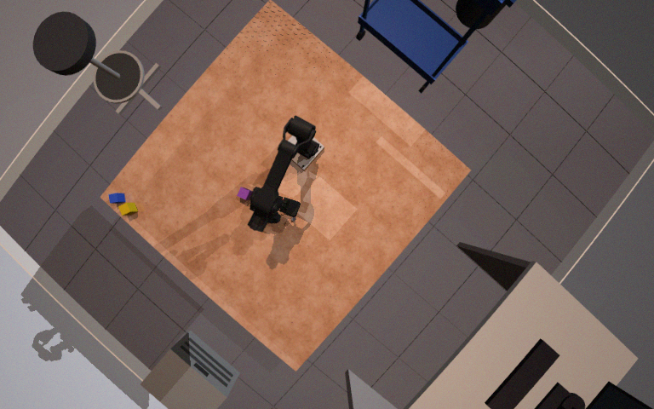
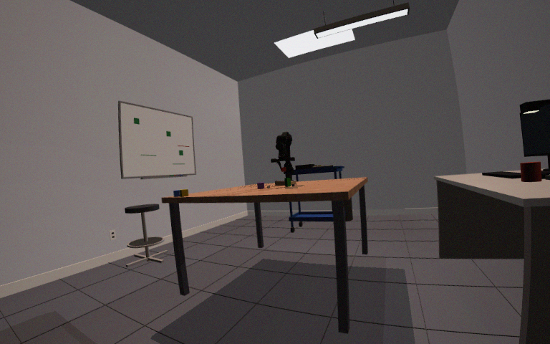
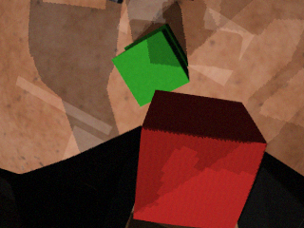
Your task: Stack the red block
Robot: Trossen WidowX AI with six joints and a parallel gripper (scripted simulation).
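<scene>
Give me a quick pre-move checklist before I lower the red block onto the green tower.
1. Grip on the red block: ok, gripper is shut on it.
2. Green tower upright: ok, standing on the table.
3. Block centred over tower: not ok in the wrist view, tower top sits ahead and left of the block.
4. Height gap above tower: cannot tell.
5. Purple block clear of the tower: ok, it lies on the arm's other side.
</scene>
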